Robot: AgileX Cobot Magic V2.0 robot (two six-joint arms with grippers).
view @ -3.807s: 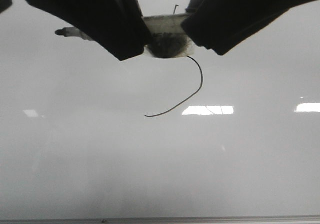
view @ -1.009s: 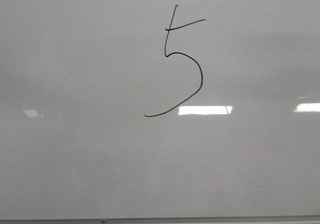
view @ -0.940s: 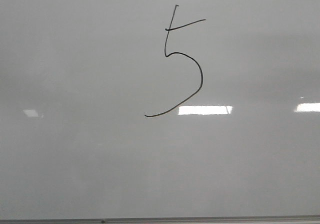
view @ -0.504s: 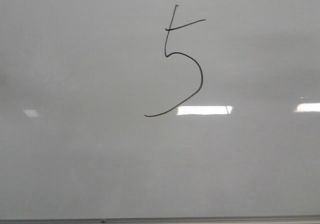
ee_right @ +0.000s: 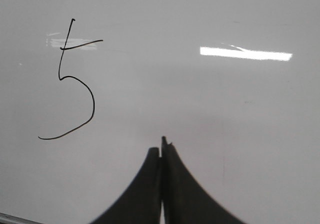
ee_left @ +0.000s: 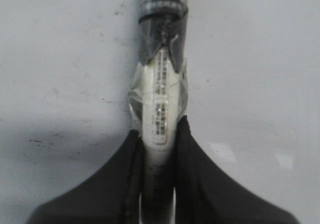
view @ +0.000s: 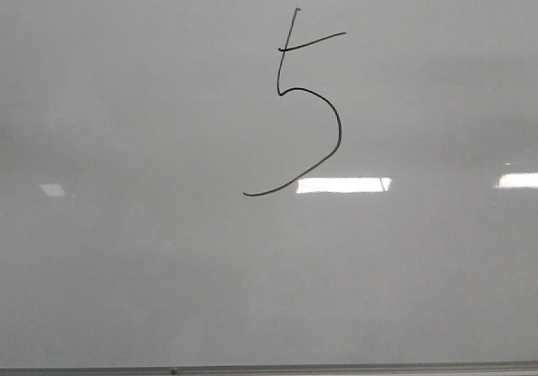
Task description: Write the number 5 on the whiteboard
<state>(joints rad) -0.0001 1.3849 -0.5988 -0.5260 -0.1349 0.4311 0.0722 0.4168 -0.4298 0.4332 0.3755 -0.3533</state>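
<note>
Number 5 [view: 308, 107] drawn on whiteboard [view: 134, 258], both arms out of the front view.

Digit sits far and slightly right of centre: slanted stem, short top bar, round belly, long tail sweeping left. Grey edge strip [view: 336, 366] along near side. Left gripper [ee_left: 158, 134] fingers clamped on a marker [ee_left: 161, 83], white taped barrel, dark cap end. Right gripper [ee_right: 162, 151] fingers pressed together, holding nothing, the digit to one side of it.
</note>
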